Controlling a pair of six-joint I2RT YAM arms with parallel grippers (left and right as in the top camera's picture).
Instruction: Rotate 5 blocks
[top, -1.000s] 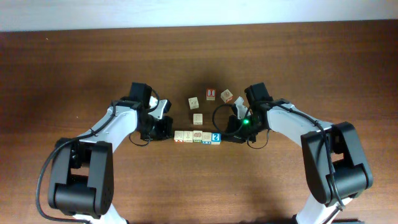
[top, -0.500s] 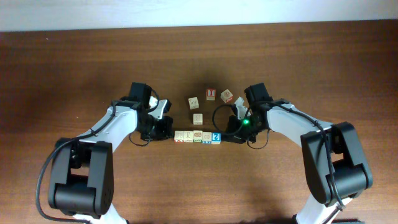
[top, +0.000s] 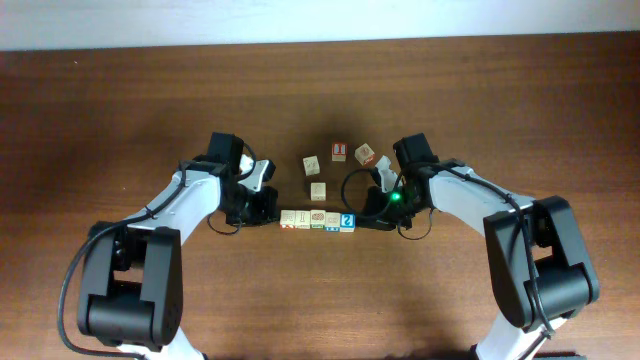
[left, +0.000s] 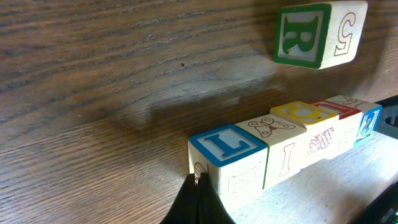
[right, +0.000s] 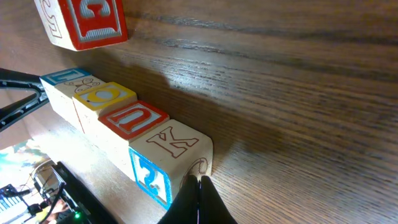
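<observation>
Bench: dark wood bench (top: 120, 100), both my arms reaching in toward its middle.
Row: five blocks (top: 318, 219) touching side to side between my hands, with the blue L block (left: 221, 146) at my left end and the blue 2 block (right: 152, 177) at my right end.
Behind: four loose blocks (top: 318, 190) sit just beyond the row, apart from one another. The green R block (left: 303, 34) is among them.
Left hand: left hand (left: 198, 198) is pinched shut and holds nothing, tips touching the L block's outer corner.
Right hand: right hand (right: 199, 198) is pinched shut too and empty, tips against the 2 block's corner.
Progress: I can't tell which blocks are already turned. I judge the green R, outside the row, may be waiting.
</observation>
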